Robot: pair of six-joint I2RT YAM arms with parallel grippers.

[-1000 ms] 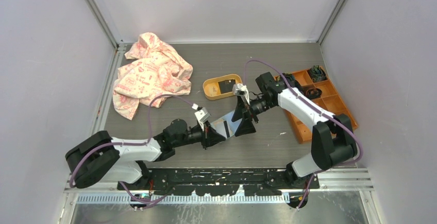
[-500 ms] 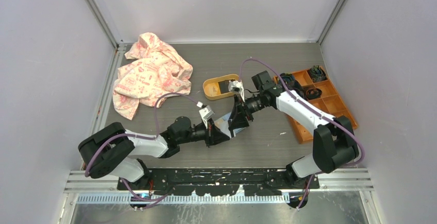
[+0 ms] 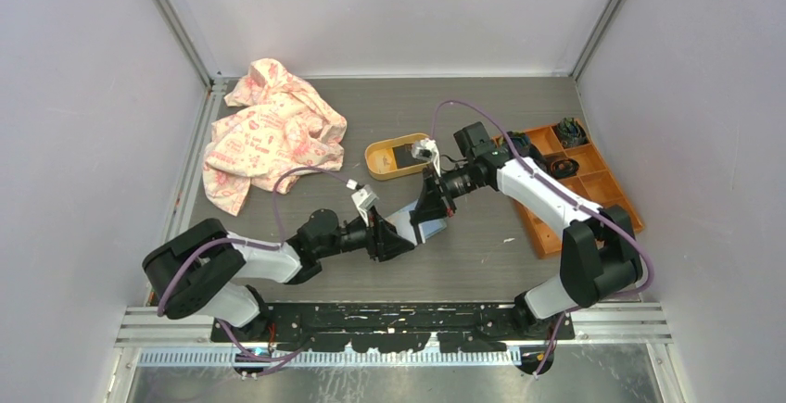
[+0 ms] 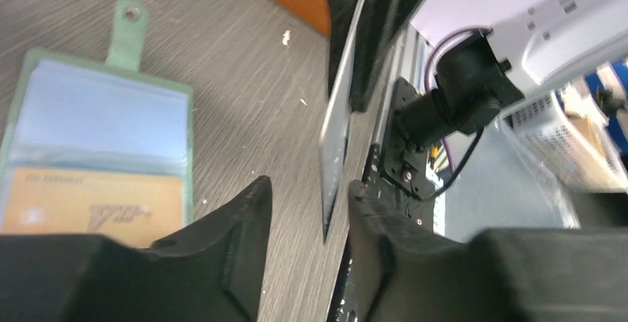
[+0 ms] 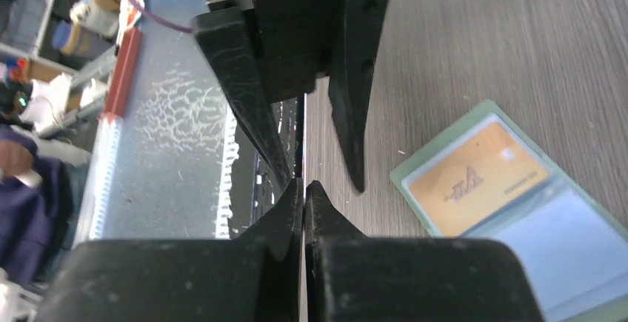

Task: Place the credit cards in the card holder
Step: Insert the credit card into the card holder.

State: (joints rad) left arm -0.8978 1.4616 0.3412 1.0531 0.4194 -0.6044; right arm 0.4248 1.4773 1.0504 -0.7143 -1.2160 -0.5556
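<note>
A pale credit card hangs edge-on above the table between both grippers. My right gripper is shut on its near edge. My left gripper is open; the card's lower corner sits between its fingers, closer to the right-hand one, with a gap on each side. In the top view the card bridges the left gripper and right gripper. The sage-green card holder lies open on the table with a beige-gold card in a slot. It also shows in the right wrist view, card holder, gold card.
A yellow-orange oval tray holding a black card sits behind the grippers. An orange compartment box stands at the right. A crumpled pink-patterned cloth lies at the back left.
The right gripper moved left onto the card and shut on it. The left gripper, which held the card before, has opened its fingers around it.
</note>
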